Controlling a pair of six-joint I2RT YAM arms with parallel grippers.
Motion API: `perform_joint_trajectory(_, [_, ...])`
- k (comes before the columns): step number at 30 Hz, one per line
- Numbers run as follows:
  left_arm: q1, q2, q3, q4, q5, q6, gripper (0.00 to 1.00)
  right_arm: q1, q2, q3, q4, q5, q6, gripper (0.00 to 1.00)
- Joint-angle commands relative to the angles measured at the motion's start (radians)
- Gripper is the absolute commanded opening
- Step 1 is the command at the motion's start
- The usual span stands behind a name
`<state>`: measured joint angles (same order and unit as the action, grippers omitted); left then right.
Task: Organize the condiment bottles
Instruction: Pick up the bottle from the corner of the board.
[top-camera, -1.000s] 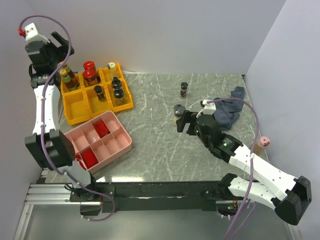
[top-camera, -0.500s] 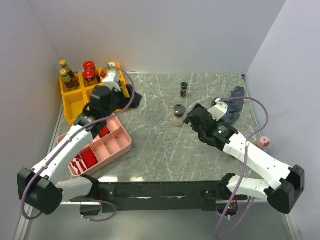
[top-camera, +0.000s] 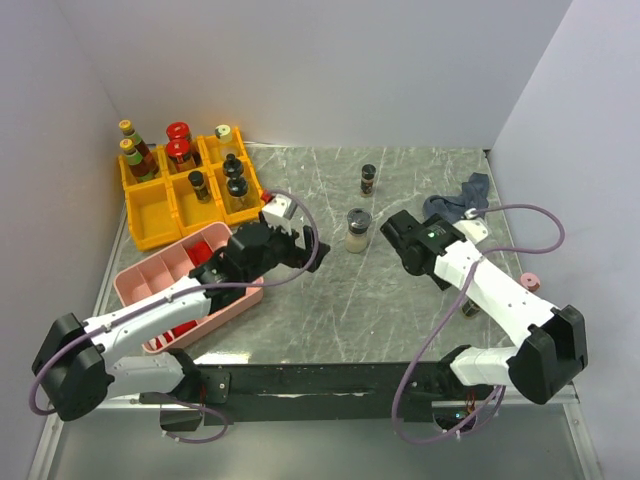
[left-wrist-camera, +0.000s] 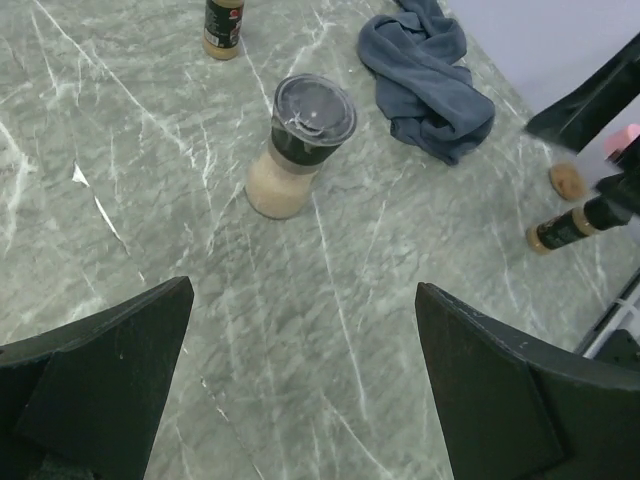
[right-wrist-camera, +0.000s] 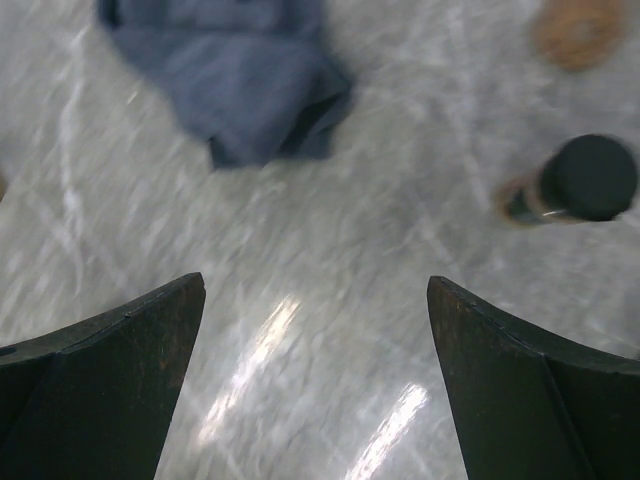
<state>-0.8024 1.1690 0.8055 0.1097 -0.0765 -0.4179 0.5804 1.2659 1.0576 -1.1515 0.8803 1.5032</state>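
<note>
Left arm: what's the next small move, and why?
Probably advance the left gripper toward the shaker. Its jaws are open and empty. The shaker stands upright straight ahead, centred between them, outside the yellow bins where other bottles sit.

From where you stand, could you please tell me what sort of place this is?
Probably a robotics test cell, not a kitchen: white walls box in a marble-patterned tabletop, two arms are bolted along its near edge, and condiment bottles stand in a yellow bin.
</note>
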Motion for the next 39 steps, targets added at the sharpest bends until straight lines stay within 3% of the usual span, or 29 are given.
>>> perform_joint_trajectory(1, [-0.007,-0.035,-0.104,0.186,-0.051,0.060,0.99,-0.077,0.001,0.038,-0.194,0.126,0.190,1.00])
perform_joint_trajectory(6, [-0.014,-0.065,-0.204,0.279,-0.141,0.076,0.99,-0.319,-0.034,0.005,-0.188,0.140,0.222,1.00])
perform_joint_trajectory(16, [-0.038,-0.118,-0.259,0.329,-0.186,0.080,0.99,-0.615,0.068,0.028,-0.140,0.285,0.278,1.00])
perform_joint_trajectory(22, [-0.038,-0.144,-0.307,0.389,-0.212,0.067,0.99,-0.646,0.156,0.010,-0.096,0.347,0.287,1.00])
perform_joint_trajectory(34, [-0.038,-0.204,-0.339,0.407,-0.246,0.080,0.99,-0.789,0.254,-0.071,0.352,0.221,-0.018,1.00])
perform_joint_trajectory(39, [-0.041,-0.197,-0.335,0.401,-0.240,0.080,0.99,-0.824,0.331,-0.029,0.211,0.186,0.130,1.00])
